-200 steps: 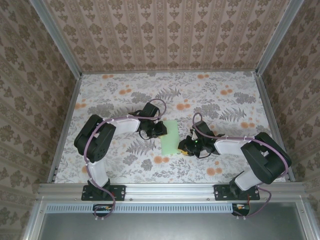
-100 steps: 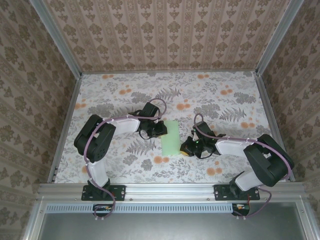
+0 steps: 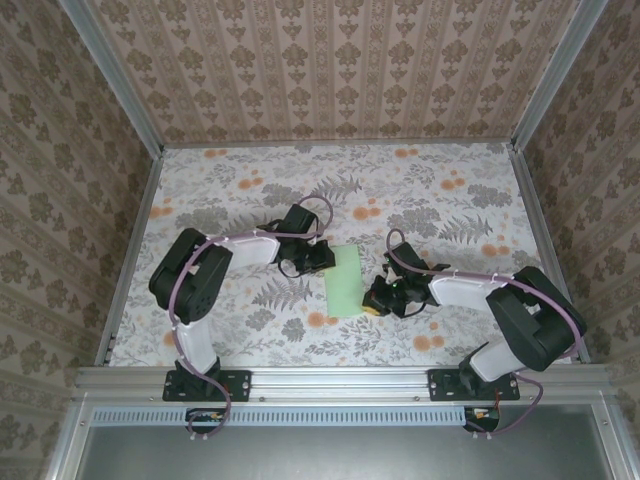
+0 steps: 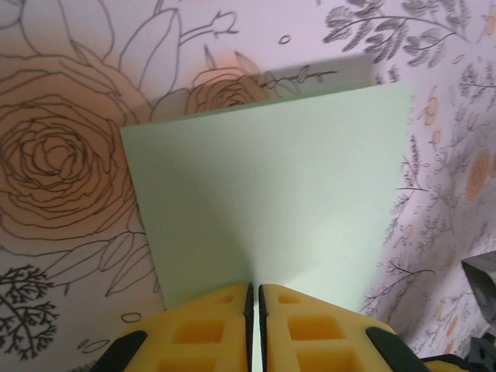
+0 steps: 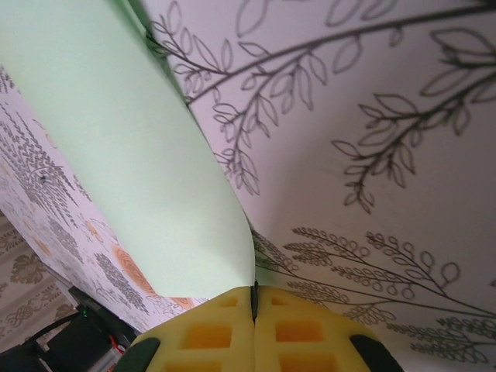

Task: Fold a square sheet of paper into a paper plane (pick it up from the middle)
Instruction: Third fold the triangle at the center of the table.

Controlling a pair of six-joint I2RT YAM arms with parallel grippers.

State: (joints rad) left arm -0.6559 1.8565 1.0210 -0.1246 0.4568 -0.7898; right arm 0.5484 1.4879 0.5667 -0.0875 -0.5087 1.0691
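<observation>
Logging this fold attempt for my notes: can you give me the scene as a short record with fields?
paper: pale mint-green sheet of paper, a plain rectangle from above, not yet plane-shaped
surface: floral-patterned tabletop
left fingers: slightly open at the sheet's left edge, toward its far end
right fingers: shut on the sheet's right edge, toward its near end
paper shape: curves where the right fingers pinch it

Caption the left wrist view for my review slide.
Left gripper slightly open at the near edge of a pale green sheet of paper over the floral tabletop.
</observation>
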